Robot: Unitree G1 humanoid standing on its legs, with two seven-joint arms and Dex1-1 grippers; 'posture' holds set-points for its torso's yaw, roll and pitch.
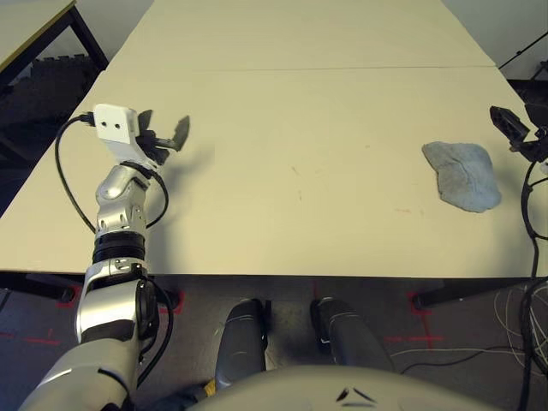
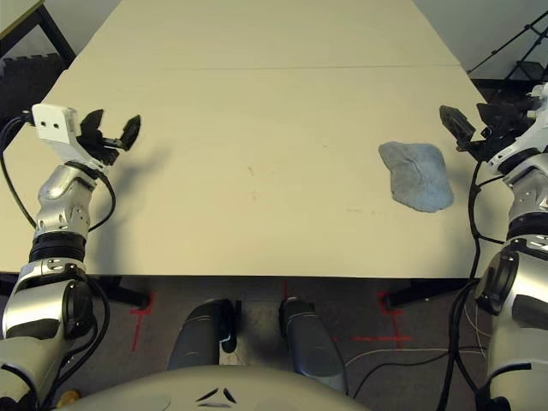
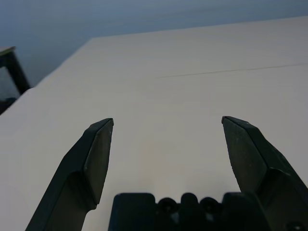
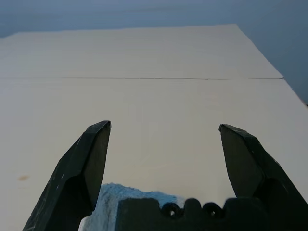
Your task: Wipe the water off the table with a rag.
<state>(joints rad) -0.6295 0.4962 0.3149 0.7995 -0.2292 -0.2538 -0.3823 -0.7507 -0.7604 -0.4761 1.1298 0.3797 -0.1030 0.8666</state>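
The rag (image 2: 417,175) is lying flat and slightly rumpled on the right side of the worktop (image 2: 257,103), near the right edge and on the near side of the seam line (image 2: 257,68). The right tool (image 2: 467,130) is hovering just beside the rag's far right corner with its two black fingers spread wide and holding nothing; the left tool (image 1: 164,137) is hovering over the left side of the worktop, well apart from the rag, also spread wide and holding nothing. The rag is judged to be light, soft and limp: it is likely to fold and drape when lifted, and it is not fragile or slippery. A pinch on a raised fold near its middle or along its near right edge is judged the most reliable hold, since a corner grip is likely to let the cloth trail. A few faint brownish specks of water (image 2: 252,171) are showing near the middle of the worktop, to the left of the rag, with another small one in the right wrist view (image 4: 22,178). No brands, labels or readable writing are visible on the rag, the worktop or either tool.
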